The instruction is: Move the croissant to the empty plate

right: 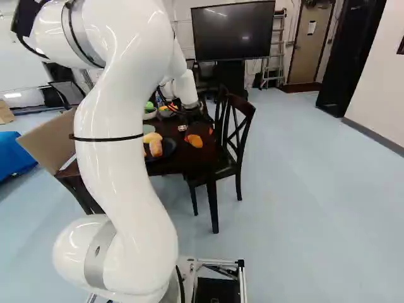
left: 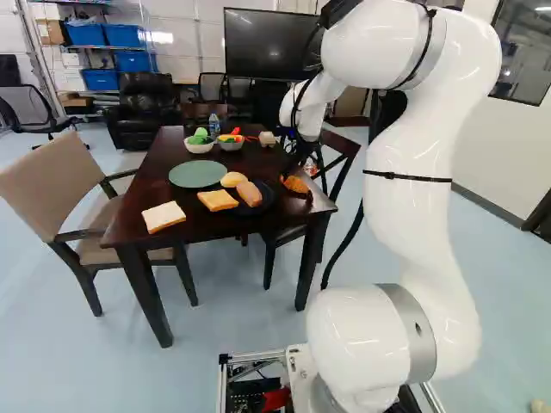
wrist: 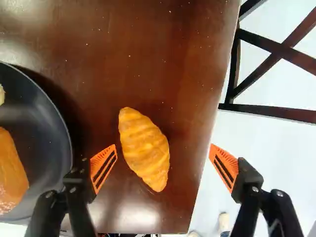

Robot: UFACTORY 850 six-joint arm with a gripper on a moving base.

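End effector (wrist: 164,167) has its fingers wide apart, the croissant (wrist: 144,148) beneath on the bench (wrist: 190,59), closer to the left finger. Its long axis slants far-left to near-right.

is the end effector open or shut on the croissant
Open: in the wrist view the end effector has its orange pads wide apart, and the croissant shows between them, touching neither.

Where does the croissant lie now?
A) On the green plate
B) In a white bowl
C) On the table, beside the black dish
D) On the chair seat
C: the wrist view shows the croissant directly on the table, beside the black dish, between the open fingers of the gripper.
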